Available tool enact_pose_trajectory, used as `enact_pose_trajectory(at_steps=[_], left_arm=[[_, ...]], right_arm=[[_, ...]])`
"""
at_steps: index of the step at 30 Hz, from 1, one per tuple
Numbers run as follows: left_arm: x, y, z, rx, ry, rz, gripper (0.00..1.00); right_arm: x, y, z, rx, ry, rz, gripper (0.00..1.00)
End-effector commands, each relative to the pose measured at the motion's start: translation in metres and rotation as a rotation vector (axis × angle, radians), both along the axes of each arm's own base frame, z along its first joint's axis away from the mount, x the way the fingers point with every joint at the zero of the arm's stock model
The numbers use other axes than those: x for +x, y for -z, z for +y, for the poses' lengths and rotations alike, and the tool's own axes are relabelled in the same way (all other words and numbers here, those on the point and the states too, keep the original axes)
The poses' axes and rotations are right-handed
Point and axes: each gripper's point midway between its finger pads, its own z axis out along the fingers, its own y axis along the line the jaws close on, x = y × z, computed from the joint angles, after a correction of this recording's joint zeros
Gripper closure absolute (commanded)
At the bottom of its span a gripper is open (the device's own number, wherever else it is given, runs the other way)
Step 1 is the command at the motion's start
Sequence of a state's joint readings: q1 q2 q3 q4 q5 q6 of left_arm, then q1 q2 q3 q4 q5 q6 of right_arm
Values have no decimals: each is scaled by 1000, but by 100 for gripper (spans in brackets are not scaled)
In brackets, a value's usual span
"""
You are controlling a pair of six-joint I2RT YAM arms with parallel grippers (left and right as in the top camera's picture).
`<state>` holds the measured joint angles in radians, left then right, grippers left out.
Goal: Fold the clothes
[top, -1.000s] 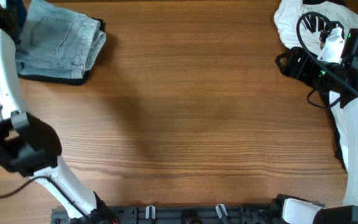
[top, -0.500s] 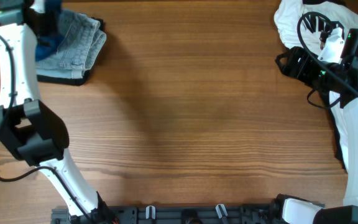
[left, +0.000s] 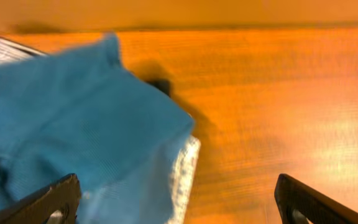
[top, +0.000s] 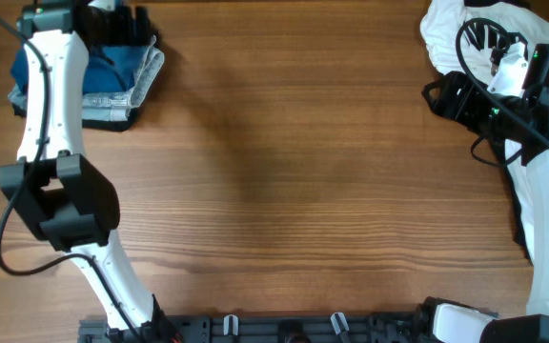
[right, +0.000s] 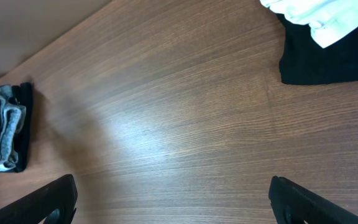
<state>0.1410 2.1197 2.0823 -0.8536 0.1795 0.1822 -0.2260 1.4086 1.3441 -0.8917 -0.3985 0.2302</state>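
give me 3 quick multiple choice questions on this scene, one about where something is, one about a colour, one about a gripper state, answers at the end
1. In the overhead view, where does the folded pile lie on the table?
A) top-left corner
B) centre
C) bottom-right corner

2. What colour is the garment on top of that pile?
A) red
B) blue
C) yellow

3. How is the right gripper?
A) open, nothing between its fingers
B) shut on a white shirt
C) shut on a black piece

Answers:
1 A, the pile sits at the top-left edge.
2 B, blue cloth shows in the overhead and left wrist views.
3 A, its fingers stand wide apart over bare wood.
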Motion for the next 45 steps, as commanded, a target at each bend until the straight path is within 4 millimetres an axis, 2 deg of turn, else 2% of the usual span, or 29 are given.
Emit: enact_pose_trajectory(at_steps=[1,2,4,7,9,11,13,15,17,19,21,24,26,27,28,31,34,36,39,41,43,45], left_arm=[[2,-84,36,-66,-152,-218,0],[4,-88,45,-69,-173,-243,0],[12,-75,63,-65,-200,-242,0],[26,-18,86,-75,-236,-163,0],[30,18,93,-92,-254,-101,0],[27,76,93,-120,-268,23,0],[21,123,87,-139,-271,129,0],[16,154,85,-148,-273,193,0],[13,173,82,-161,-269,230,0],[15,171,77,-187,-250,219,0],[21,154,72,-214,-224,177,0],[25,106,71,-205,-213,94,0],[22,53,72,-188,-206,10,0],[18,14,71,-169,-202,-54,0],[14,-11,70,-161,-198,-97,0],[-11,-107,61,-136,-178,-265,0],[-43,-172,41,-128,-145,-370,0],[-62,-196,27,-124,-125,-398,0],[-75,-216,21,-117,-115,-439,0],[-77,-221,20,-116,-114,-448,0],[-77,-221,20,-116,-114,-448,0],[-78,-219,20,-118,-115,-439,0]], right_arm=[[3,2,-3,-8,11,2,1],[3,2,-5,-15,14,3,0],[3,3,-6,-21,17,4,0],[3,3,-6,-21,17,4,0],[3,3,-6,-21,18,4,0],[3,3,-6,-20,18,5,0],[2,3,-5,-18,18,7,0],[1,4,-5,-18,18,11,0],[1,4,-5,-17,18,15,0],[0,5,-5,-17,17,21,0],[-1,5,-5,-19,13,24,0],[-2,6,-5,-19,12,25,0],[0,3,-5,-23,11,13,2],[2,-2,-6,-37,-2,-8,2],[3,-8,-6,-53,-17,-27,2],[3,-39,-6,-116,-66,-120,1],[-12,-80,-2,-200,-137,-201,0],[-33,-111,3,-253,-177,-256,0],[-60,-143,9,-275,-174,-316,0],[-76,-161,13,-291,-166,-370,0],[-102,-181,19,-317,-158,-445,0],[-128,-192,25,-331,-154,-490,0]])
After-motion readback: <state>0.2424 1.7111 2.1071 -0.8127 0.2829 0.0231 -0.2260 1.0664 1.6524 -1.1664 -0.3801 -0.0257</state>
